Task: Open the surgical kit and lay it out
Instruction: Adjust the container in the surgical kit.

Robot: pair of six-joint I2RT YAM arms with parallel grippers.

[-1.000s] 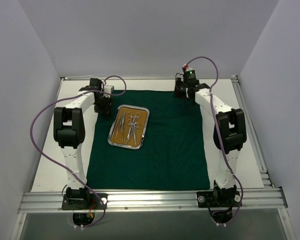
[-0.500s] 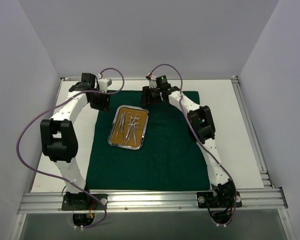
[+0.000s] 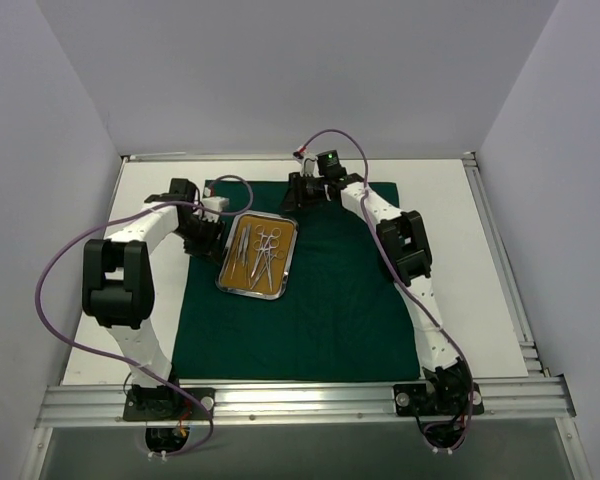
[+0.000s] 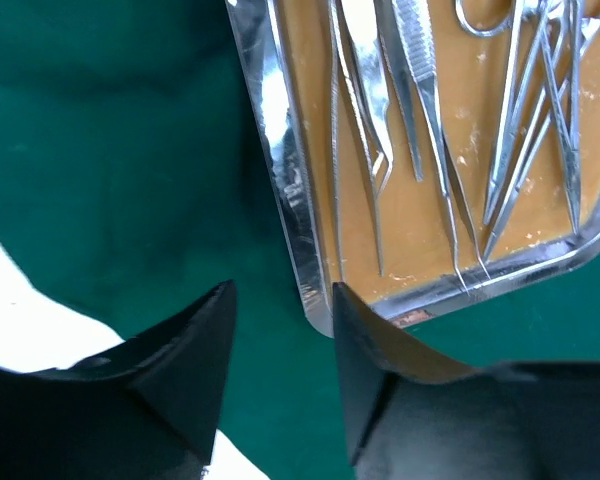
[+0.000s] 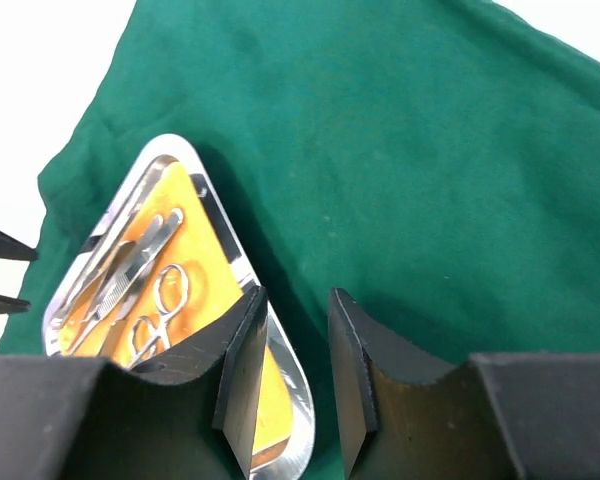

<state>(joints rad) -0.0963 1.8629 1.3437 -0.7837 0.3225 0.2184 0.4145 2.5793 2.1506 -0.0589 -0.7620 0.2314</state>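
Note:
The dark green cloth (image 3: 340,290) lies spread flat on the white table. On its far left part sits the steel tray (image 3: 248,292) with an orange-brown inside, holding three ring-handled clamps (image 3: 268,250) and thin tweezers (image 3: 243,248). My left gripper (image 3: 208,238) is at the tray's left side. In the left wrist view it (image 4: 282,300) is open, with the tray's corner rim (image 4: 280,150) just inside its right finger. My right gripper (image 3: 298,195) is at the tray's far right corner. In its wrist view it (image 5: 292,305) is open, straddling the tray rim (image 5: 220,220).
White table (image 3: 460,250) shows on both sides of the cloth. An aluminium rail (image 3: 300,398) runs along the near edge by the arm bases. Purple cables (image 3: 55,260) loop off both arms. Plain walls close in the left, back and right.
The right arm has swung left from the cloth's far right corner to the tray's far corner. The left gripper has come nearer, from the cloth's far left corner to the tray's left side.

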